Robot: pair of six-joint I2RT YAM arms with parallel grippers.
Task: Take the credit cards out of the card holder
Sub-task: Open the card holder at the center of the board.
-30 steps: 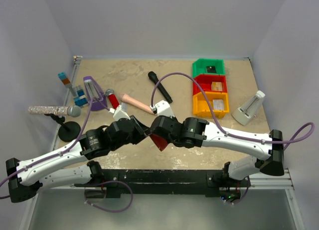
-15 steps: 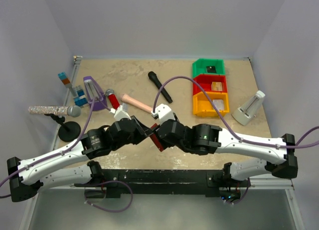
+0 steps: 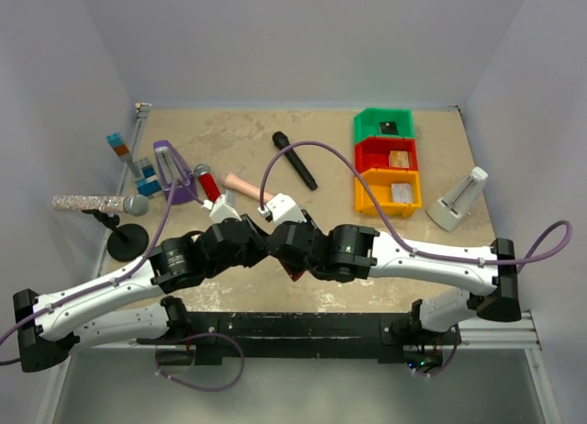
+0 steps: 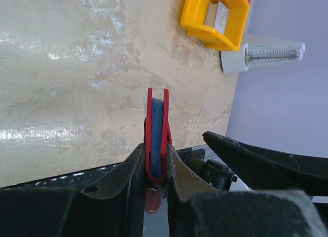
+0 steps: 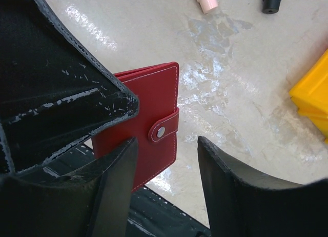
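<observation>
Red leather, folded shut: card holder [image 4: 156,129] pinched on edge between the narrowly set fingers of the left gripper [image 4: 155,152], above the near edge of the table [image 4: 77,67]. Right gripper [image 5: 166,144] alongside, jaws parted with nothing held, straddling the snap tab [image 5: 165,126]; contact hard to judge. Farther right, yellow bin [image 3: 367,199], red bin [image 3: 367,160], green bin [image 3: 365,128], small items [image 3: 401,193] inside, one apiece.
</observation>
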